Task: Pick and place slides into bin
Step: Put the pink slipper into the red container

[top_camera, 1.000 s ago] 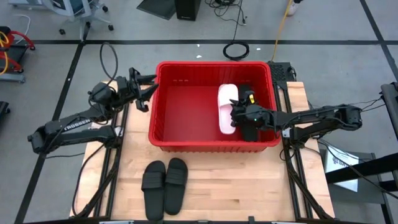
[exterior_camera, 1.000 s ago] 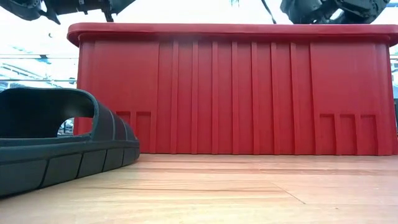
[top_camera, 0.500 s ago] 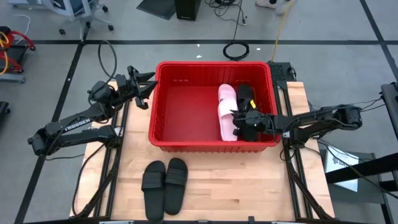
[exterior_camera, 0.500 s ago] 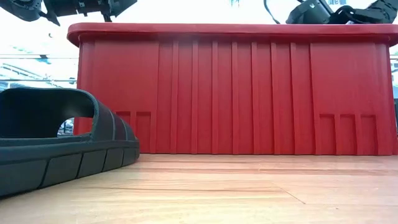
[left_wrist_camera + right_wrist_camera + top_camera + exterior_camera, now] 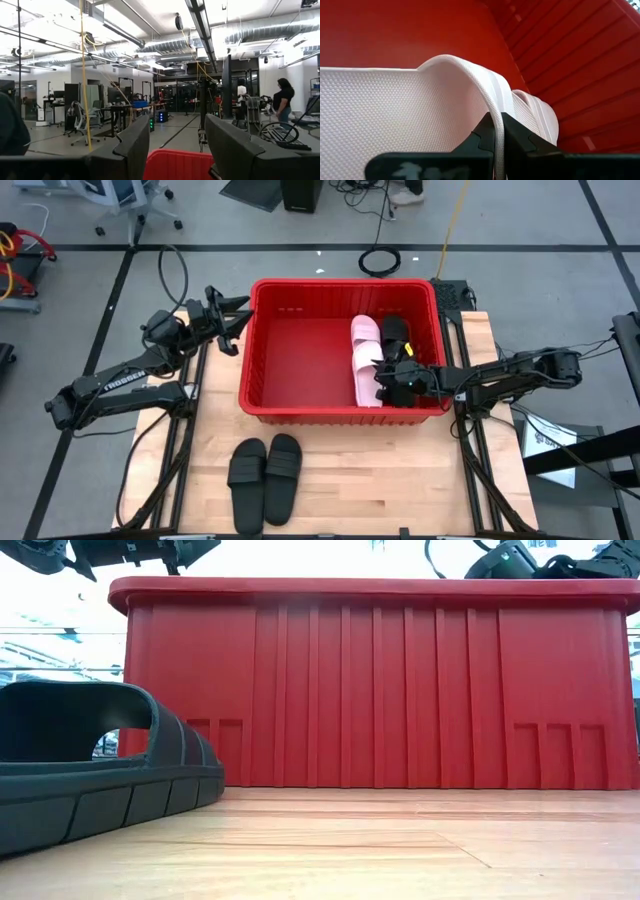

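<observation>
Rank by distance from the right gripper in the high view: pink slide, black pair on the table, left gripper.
1. Pink slide: in the bin, pinched by the right gripper.
2. Black pair: on the table in front of the bin.
3. Left gripper: past the bin's far left corner.

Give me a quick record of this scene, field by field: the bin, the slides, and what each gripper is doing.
bin: red bin on the wooden table, far half
slides in bin: one pink slide and at least one black slide, all at its right end
slides on table: pair of black slides side by side, in front of the bin
right gripper: right gripper inside the bin, shut on a pink slide's strap
left gripper: left gripper open, empty, at the bin's left rim
</observation>
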You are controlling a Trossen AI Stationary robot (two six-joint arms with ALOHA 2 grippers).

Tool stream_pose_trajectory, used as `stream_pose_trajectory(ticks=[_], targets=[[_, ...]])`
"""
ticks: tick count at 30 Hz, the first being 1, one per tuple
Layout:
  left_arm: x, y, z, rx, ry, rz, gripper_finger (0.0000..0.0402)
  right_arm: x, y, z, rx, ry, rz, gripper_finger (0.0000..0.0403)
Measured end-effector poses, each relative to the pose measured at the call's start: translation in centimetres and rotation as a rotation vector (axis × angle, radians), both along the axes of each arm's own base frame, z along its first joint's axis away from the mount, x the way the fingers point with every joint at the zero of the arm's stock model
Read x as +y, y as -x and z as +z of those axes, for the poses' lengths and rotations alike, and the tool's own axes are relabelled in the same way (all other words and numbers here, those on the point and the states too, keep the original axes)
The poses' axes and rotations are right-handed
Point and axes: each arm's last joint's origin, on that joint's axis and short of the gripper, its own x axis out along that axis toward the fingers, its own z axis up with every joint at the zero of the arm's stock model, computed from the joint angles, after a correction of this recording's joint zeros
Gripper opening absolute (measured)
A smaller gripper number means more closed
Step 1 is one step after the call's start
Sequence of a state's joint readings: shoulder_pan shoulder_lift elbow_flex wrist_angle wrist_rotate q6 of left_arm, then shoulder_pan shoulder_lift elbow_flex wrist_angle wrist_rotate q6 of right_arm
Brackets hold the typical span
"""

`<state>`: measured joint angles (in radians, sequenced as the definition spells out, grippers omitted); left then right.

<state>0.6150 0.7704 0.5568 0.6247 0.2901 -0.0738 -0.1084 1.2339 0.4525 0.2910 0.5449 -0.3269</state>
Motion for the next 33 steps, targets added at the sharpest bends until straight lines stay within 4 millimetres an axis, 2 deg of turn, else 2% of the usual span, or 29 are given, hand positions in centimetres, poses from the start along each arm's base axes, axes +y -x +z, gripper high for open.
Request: stream_pose_trajectory(ticks=[16,26,33], targets=[[0.0,0.0,0.0,-0.005,0.017,-0.007,0.0198,-1.5,0.4,-0.3,0.019,-0.055,0.008,0.0004],[0.0,0.0,0.0,-0.010,0.033,-0.015,0.0198,-1.6,0.4,-0.3,0.056,-0.011,0.035,0.0006],[0.0,0.0,0.0,-0.010,0.036,-0.016,0.0198,-1.6,0.4,-0.3,0.050,-0.013,0.034,0.0058]])
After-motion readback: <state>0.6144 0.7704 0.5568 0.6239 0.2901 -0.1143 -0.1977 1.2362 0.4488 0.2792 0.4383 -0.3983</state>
